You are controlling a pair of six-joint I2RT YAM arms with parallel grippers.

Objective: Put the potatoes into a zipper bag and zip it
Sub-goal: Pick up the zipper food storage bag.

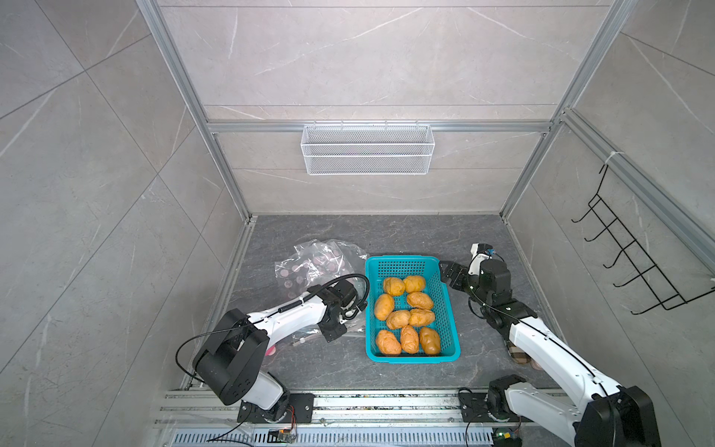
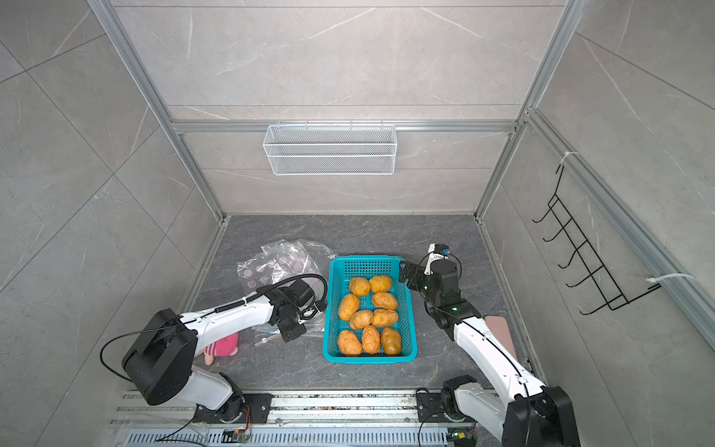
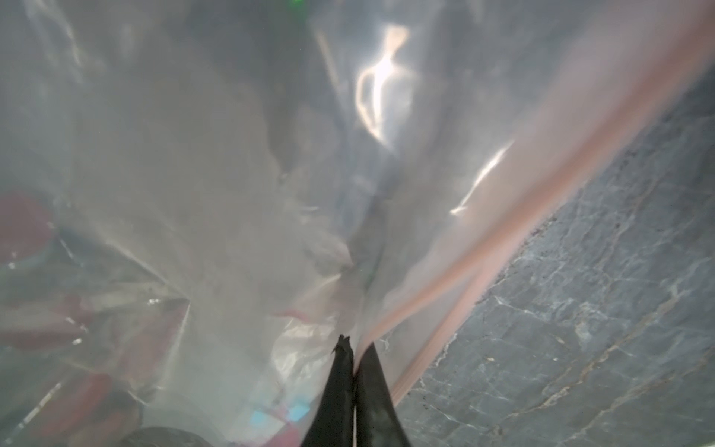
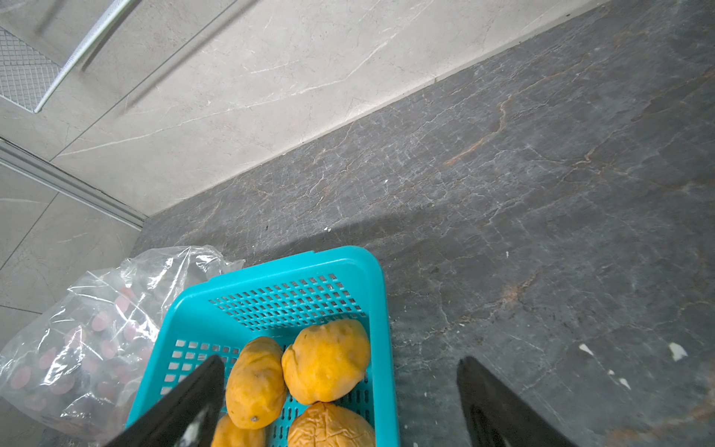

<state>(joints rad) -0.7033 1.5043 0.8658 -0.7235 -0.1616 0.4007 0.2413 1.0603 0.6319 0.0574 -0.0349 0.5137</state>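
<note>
Potatoes, nine in all, lie packed in a teal slotted basket at the middle of the dark stone desk. Just beside the basket's left wall lies the zipper bag, a crumpled clear sack printed with pink discs.

The left arm reaches across the near part of the bag. In the left wrist view the left jaws are pressed together. They pinch the bag's clear film just beside its pink zip strip, and bare desk shows past the strip.

The right arm comes in from the basket's right. The right jaws hang spread wide above the basket's far right corner, gripping nothing. In the right wrist view one black finger hangs over the basket's inside, near two potatoes. Its mate hangs over bare desk outside the wall.

A pink plush toy lies on the desk, partly under the left arm.
</note>
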